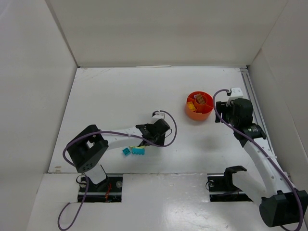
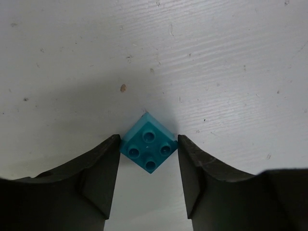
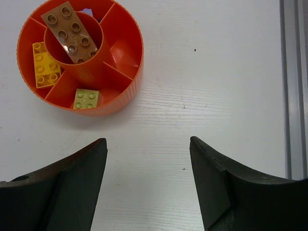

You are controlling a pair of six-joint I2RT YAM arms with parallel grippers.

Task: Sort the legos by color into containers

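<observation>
The left claw [image 2: 148, 137] stands narrow, its jaws touching the two side corners of a square teal brick [image 2: 147, 147]. The brick lies studs-up on the worktop [image 2: 216, 72], turned diamond-wise with one corner pointing away from the wrist. Farther right, the orange bowl [image 3: 137, 72] holds a brown brick [image 3: 71, 32] in its centre well. In the right wrist view its long axis slants from upper left to lower right. A yellow brick [image 3: 45, 71] and a pale green brick [image 3: 87, 99] lie in separate outer compartments. The right claw [image 3: 147, 140] gapes wide and empty, near the bowl but apart from it.

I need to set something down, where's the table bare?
Bare: the far table behind bowl and left gripper, and the gap between them. Crowded: around the teal brick at the left gripper; tight between bowl and right gripper.
</observation>
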